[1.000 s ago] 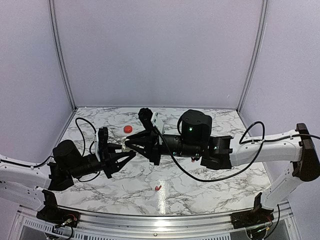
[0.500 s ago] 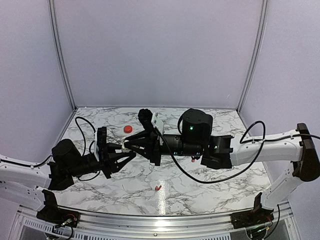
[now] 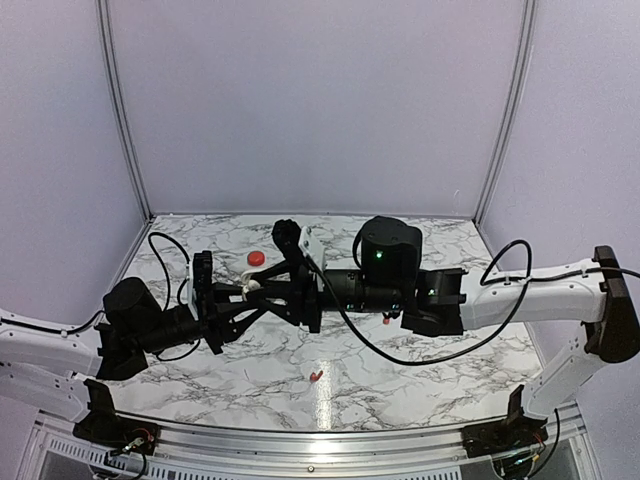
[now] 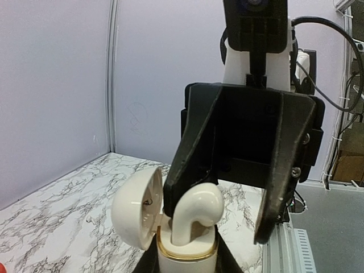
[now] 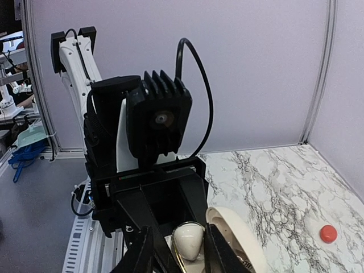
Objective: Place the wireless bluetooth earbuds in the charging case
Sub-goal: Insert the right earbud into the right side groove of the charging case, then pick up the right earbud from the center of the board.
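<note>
The charging case (image 4: 187,257) is white with a gold rim, not red. Its hinged lid (image 4: 136,207) stands open to the left. My left gripper (image 4: 187,266) is shut on the case's body and holds it upright above the table. A white earbud (image 4: 196,211) stands stem-down in the case. My right gripper (image 4: 219,223) is open with its fingers spread either side of the earbud, and one finger (image 4: 179,170) is close behind it. The right wrist view shows the earbud (image 5: 188,239) between my right gripper's (image 5: 181,257) fingers and the lid to the right of them. Both grippers meet at left centre (image 3: 256,288).
A small red round piece (image 3: 256,258) lies on the marble table behind the grippers and also shows in the right wrist view (image 5: 326,233). Two tiny red bits lie on the table, one near the front (image 3: 316,376) and one under the right arm (image 3: 386,320). Walls enclose three sides.
Both grippers have barely shifted, staying joined at the case. The left gripper keeps its hold.
</note>
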`<state>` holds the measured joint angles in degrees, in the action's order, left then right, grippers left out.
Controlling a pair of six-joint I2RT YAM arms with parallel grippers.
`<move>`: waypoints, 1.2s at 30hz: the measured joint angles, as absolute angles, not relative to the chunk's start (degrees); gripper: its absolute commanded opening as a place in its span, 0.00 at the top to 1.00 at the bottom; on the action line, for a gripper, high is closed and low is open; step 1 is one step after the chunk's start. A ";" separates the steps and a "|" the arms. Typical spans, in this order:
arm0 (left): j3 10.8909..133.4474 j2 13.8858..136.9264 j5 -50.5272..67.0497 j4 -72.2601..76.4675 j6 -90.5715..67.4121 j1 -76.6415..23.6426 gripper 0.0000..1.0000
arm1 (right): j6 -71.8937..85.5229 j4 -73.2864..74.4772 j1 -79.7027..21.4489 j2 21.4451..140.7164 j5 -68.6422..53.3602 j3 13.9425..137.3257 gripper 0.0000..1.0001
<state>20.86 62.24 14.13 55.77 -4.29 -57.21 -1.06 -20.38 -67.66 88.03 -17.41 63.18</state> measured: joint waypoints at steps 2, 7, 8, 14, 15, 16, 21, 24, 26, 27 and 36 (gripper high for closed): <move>20.86 62.24 13.85 55.83 -4.29 -57.08 1.00 | -1.17 -20.03 -67.66 88.01 -17.47 63.35 0.58; 20.88 62.24 13.41 56.07 -4.29 -56.99 1.00 | -1.76 -18.31 -67.70 87.42 -17.28 63.72 0.53; 20.88 62.24 13.41 56.23 -4.29 -56.99 1.00 | -1.78 -17.89 -67.72 87.15 -17.12 63.72 0.52; 21.71 62.22 13.15 57.60 -4.34 -56.99 1.00 | -2.28 -14.87 -67.75 84.25 -14.85 63.72 0.50; 21.78 62.22 13.04 57.91 -4.34 -56.99 1.00 | -2.37 -14.46 -67.75 83.79 -14.55 63.72 0.50; 21.78 62.22 13.02 58.22 -4.34 -56.99 1.00 | -2.46 -14.00 -67.75 83.22 -14.24 63.72 0.50; 21.78 62.22 13.04 58.63 -4.29 -56.93 1.00 | -2.79 -12.60 -67.55 79.90 -13.52 63.46 0.50; 21.78 62.22 13.02 58.65 -4.32 -56.51 1.00 | -2.57 -12.14 -66.57 77.14 -13.43 62.37 0.50; 21.78 62.22 13.04 58.65 -4.34 -56.18 1.00 | -2.15 -11.49 -64.99 75.53 -13.41 61.65 0.50; 21.78 62.22 13.04 58.65 -4.43 -56.01 1.00 | -1.96 -10.96 -63.94 74.91 -13.21 61.39 0.50; 21.78 62.22 12.93 58.65 -5.21 -55.48 1.00 | 0.56 -0.25 -47.07 74.74 -12.82 60.82 0.50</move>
